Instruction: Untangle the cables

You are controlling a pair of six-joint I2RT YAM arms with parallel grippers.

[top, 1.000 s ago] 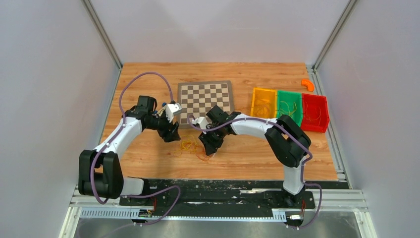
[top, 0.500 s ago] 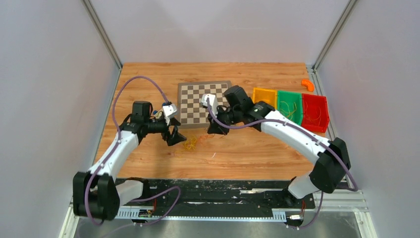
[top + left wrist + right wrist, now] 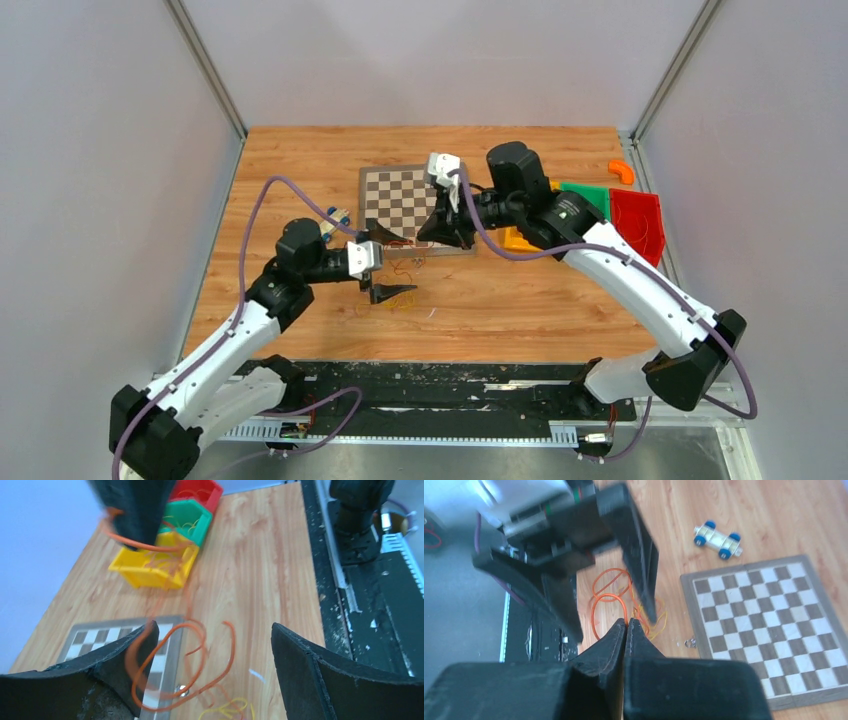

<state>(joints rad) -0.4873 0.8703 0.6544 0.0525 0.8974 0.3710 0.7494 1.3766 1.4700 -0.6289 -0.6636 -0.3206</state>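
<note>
Right gripper is pinched shut on an orange strand of the cables, lifted over the near edge of the chessboard. Left gripper hangs with jaws spread wide, gripping nothing; its wrist view shows orange loops between them. Yellow strands lie on the table just beside the board.
</note>
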